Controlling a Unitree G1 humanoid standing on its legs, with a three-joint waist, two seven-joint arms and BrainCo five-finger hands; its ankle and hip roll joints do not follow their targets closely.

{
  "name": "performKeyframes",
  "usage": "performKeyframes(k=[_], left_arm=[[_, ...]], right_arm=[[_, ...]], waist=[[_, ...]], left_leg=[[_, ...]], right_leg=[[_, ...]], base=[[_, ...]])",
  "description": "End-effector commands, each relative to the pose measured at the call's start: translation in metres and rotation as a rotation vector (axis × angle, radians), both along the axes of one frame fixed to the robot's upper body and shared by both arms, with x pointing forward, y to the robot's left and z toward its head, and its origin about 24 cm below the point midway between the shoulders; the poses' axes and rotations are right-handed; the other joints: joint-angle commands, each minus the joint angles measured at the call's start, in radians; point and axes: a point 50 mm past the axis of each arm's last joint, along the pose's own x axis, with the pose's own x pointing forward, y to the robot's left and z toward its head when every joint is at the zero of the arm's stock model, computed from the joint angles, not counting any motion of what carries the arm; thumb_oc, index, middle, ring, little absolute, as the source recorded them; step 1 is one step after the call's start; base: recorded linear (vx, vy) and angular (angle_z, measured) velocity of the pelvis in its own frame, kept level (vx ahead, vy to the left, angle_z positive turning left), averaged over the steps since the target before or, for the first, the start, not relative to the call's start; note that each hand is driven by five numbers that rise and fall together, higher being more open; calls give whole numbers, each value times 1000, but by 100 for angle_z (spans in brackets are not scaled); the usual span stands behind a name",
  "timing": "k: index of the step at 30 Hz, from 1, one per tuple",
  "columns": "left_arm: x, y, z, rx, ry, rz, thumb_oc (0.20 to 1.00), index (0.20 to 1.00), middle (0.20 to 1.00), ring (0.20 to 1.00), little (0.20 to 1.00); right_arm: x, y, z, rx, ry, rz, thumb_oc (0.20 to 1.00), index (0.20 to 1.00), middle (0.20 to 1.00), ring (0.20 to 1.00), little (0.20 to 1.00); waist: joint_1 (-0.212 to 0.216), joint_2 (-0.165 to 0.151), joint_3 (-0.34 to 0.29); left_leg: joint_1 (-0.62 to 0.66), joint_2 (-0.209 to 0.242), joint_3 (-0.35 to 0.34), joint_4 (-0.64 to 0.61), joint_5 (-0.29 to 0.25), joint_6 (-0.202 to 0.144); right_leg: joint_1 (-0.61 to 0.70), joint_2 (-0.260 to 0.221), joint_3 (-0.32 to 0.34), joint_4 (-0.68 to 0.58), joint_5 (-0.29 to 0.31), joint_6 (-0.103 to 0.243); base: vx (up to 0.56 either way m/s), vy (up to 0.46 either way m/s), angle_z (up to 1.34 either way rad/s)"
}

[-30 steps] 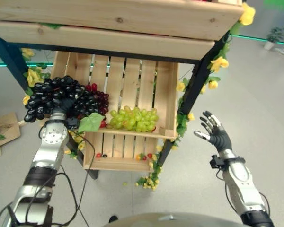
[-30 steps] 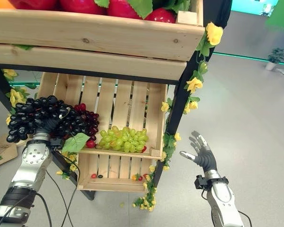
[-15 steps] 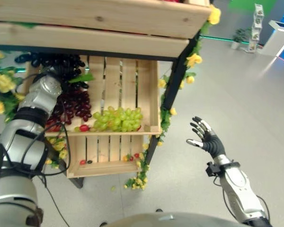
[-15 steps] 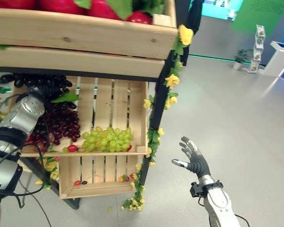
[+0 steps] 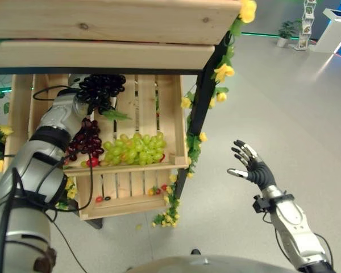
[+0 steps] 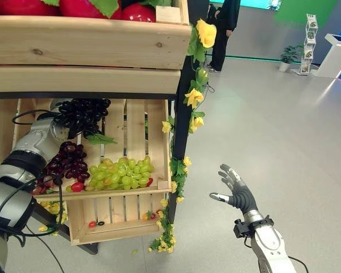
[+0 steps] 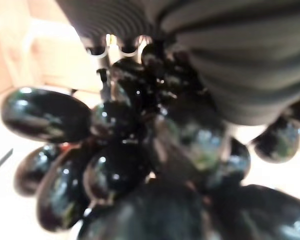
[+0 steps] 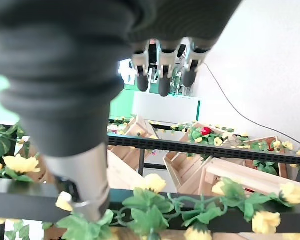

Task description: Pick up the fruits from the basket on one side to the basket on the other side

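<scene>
My left hand (image 5: 78, 103) is shut on a bunch of black grapes (image 5: 102, 87), held up inside the lower wooden crate (image 5: 177, 116) near its back slats. Seen from the left wrist, the black grapes (image 7: 115, 165) hang right under the hand's dark cover. Below the bunch, red grapes (image 5: 85, 145) lie at the crate's left, and green grapes (image 5: 134, 149) lie along its front lip. To the right of the stand, my right hand (image 5: 252, 170) hovers over the floor, fingers (image 8: 160, 75) spread straight, holding nothing.
An upper crate (image 6: 102, 42) with red apples (image 6: 91, 7) overhangs the lower one. A black post with yellow flowers (image 6: 194, 96) borders the crate's right side. A smaller crate (image 5: 131, 190) sits below. A person (image 6: 221, 28) stands far back, with a white stand (image 6: 335, 51) to the right.
The camera has turned. My left hand has carried the black grapes from the crate's left edge to higher up inside it, above the red grapes. The right hand stays open.
</scene>
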Motion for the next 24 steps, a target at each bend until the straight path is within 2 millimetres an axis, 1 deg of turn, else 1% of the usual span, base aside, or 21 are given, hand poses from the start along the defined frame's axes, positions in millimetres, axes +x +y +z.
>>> performKeyframes(k=[1, 6, 7, 24], left_arm=[[2, 5, 40, 25, -106, 21, 200, 200, 200, 200, 200], [2, 4, 42, 96, -81, 19, 200, 200, 200, 200, 200], [2, 6, 40, 100, -70, 30, 1000, 1000, 1000, 1000, 1000], [1, 4, 41, 92, -51, 16, 1000, 1000, 1000, 1000, 1000]], right_arm=[[12, -7, 38, -33, -200, 0, 1000, 1000, 1000, 1000, 1000], [13, -10, 38, -42, -202, -9, 1000, 1000, 1000, 1000, 1000], [13, -10, 38, -45, -199, -8, 1000, 1000, 1000, 1000, 1000], [11, -12, 34, -47, -178, -16, 1000, 1000, 1000, 1000, 1000]], waist=[[6, 8, 23], [10, 6, 23], [10, 6, 24], [15, 11, 20]], left_leg=[[16, -11, -37, 91, -135, 43], [15, -12, -42, 91, -135, 43], [16, -12, -43, 89, -134, 43], [17, -14, -50, 89, -132, 41]], right_leg=[[65, 2, -19, 156, -204, 80], [64, 4, -26, 157, -206, 80], [66, 3, -26, 155, -205, 79], [76, 0, -36, 149, -208, 75]], base=[[7, -5, 5], [0, -1, 1], [0, 0, 0], [-2, 0, 0]])
